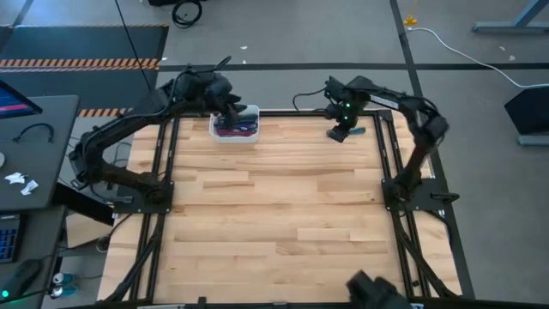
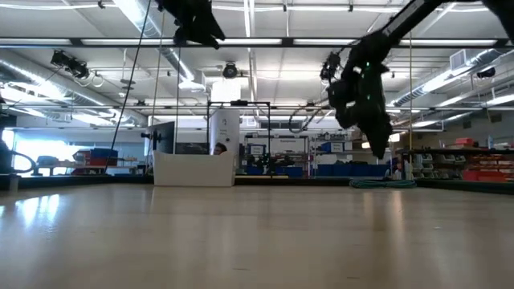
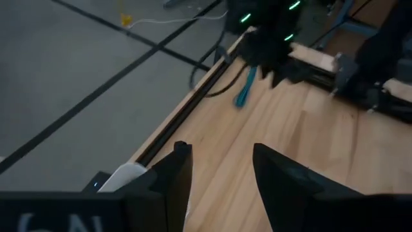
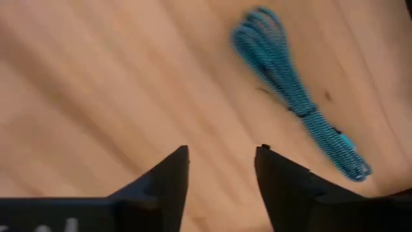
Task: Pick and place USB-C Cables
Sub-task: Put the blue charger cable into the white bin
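One teal bundled USB-C cable (image 4: pixel 293 90) lies flat on the wood near the table's far right corner (image 1: pixel 357 131); the left wrist view also shows it (image 3: pixel 245 87). My right gripper (image 4: pixel 222 171) hovers over the table just beside it, open and touching nothing (image 1: pixel 340 130). Other cables, purple and maroon (image 1: pixel 233 129), lie inside a white bin (image 1: pixel 214 130) at the far edge. My left gripper (image 3: pixel 219 174) is open and empty, raised above that bin (image 1: pixel 230 107).
The white bin (image 2: pixel 194 168) stands on the table's far edge, left of centre. Black frame rails (image 1: pixel 390 146) run along the table's sides and far edge, close to the teal cable. Bare wood (image 1: pixel 274 215) stretches toward the near edge. A desk (image 1: pixel 34 146) stands left of the table.
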